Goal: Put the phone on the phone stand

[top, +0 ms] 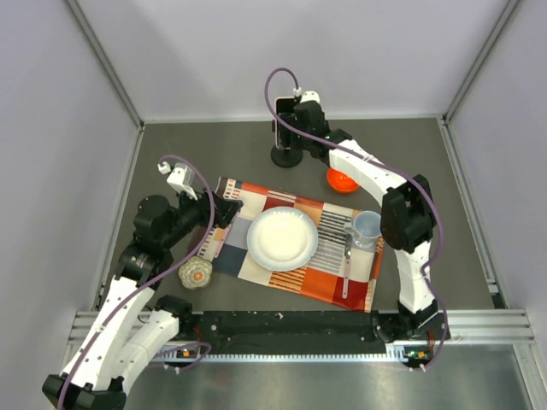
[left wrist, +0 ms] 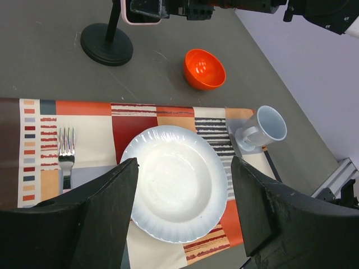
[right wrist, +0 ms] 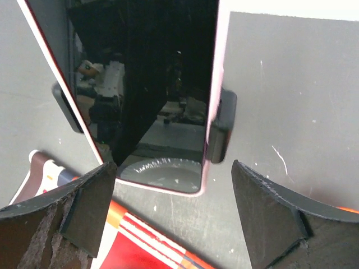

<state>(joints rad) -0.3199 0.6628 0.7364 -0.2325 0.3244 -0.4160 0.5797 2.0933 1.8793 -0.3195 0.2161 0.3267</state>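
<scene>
The phone point(right wrist: 146, 84), black screen with a pale pink edge, stands upright in the phone stand, whose black side clamps point(right wrist: 220, 126) grip its edges. My right gripper point(right wrist: 174, 185) is open just below and in front of the phone, with a gap at the right finger. In the top view the phone point(top: 279, 120) sits above the stand's round base point(top: 286, 157), with my right gripper point(top: 292, 120) against it. The left wrist view shows the stand base point(left wrist: 106, 45) and the phone's lower end point(left wrist: 143, 21). My left gripper point(left wrist: 185, 185) is open and empty above the left end of the placemat.
A patterned placemat point(top: 256, 265) holds a white plate point(top: 283, 238), a pale blue mug point(top: 366, 227) and cutlery point(top: 346, 265). An orange-red bowl point(top: 342, 180) sits beside the stand. A small round patterned object point(top: 195, 273) lies left of the mat. A fork point(left wrist: 66, 157) shows on the mat.
</scene>
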